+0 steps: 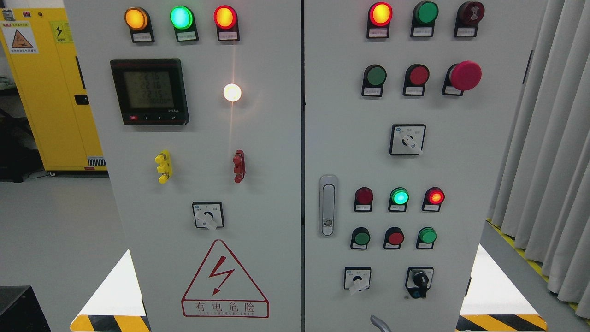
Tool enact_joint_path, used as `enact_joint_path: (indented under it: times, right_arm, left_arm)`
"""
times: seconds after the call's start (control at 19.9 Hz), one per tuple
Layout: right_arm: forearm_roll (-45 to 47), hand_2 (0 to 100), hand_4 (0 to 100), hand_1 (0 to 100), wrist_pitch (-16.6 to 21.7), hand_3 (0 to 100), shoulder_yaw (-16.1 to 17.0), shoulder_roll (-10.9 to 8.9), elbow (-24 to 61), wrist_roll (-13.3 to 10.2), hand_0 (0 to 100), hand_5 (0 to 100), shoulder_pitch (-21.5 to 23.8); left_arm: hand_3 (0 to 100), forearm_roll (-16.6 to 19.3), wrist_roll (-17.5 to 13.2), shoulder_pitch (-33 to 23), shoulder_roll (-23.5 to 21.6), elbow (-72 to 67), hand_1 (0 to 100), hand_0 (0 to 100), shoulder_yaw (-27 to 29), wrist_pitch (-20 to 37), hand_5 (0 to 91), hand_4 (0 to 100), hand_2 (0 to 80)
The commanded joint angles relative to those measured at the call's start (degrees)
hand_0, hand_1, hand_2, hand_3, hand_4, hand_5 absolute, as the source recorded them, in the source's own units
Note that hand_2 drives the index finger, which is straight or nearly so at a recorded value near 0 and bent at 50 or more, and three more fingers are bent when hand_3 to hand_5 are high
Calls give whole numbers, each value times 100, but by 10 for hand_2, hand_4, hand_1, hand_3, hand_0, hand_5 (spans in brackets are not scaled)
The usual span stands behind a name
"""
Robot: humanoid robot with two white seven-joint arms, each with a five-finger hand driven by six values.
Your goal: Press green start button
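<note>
A grey electrical cabinet fills the head view, with a left door point(267, 184) and a right door point(461, 161). Its right door carries a dark green push button point(376, 76) in the upper row, beside a red button point(418, 75). Lower down sit another dark green push button point(361, 238), a red one point(395, 238) and a brighter green one point(427, 235). Green lamps glow at the top left point(181, 17) and in the lower right group point(399, 197). Only a fingertip of one of my hands shows in the picture.
A red mushroom stop button point(465, 75) sticks out at the upper right. Rotary switches point(407, 140) and a door latch point(327, 205) sit on the right door. A small grey curved fingertip point(379, 323) pokes up at the bottom edge. Curtains point(553, 138) hang right; a yellow cabinet point(50, 92) stands left.
</note>
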State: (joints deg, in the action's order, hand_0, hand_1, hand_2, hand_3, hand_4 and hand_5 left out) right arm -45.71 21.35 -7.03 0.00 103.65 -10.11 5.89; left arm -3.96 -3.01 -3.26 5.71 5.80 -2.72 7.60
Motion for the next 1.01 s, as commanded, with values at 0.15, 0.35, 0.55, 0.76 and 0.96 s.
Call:
enact_joint_path:
  times: [0.15, 0.35, 0.55, 0.76, 0.96]
  right_arm:
    - [-1298, 0, 964, 780, -17, 968, 501, -71, -486, 18, 220, 1000, -896]
    - [-1581, 0, 964, 768, -25, 974, 501, -71, -486, 26, 225, 1000, -1107]
    - [-1730, 0, 966, 763, -43, 975, 493, -62, -530, 53, 229, 1000, -1327]
    - [-1792, 0, 970, 756, -61, 978, 440, -27, -714, 61, 235, 1000, -1547]
    - [-1880, 0, 971, 748, -69, 978, 422, -18, -908, 61, 242, 1000, -1749]
  left_arm:
    - [0, 0, 2, 1, 0, 0, 556, 120, 0, 4, 0, 0, 0]
    - [0, 0, 2, 1, 0, 0, 556, 120, 0, 4, 0, 0, 0]
    - [0, 0, 2, 1, 0, 0, 556, 120, 0, 4, 0, 0, 0]
    - [0, 0, 2, 1, 0, 0, 556, 120, 0, 4, 0, 0, 0]
    - [0, 0, 2, 1, 0, 0, 556, 120, 0, 4, 0, 0, 0]
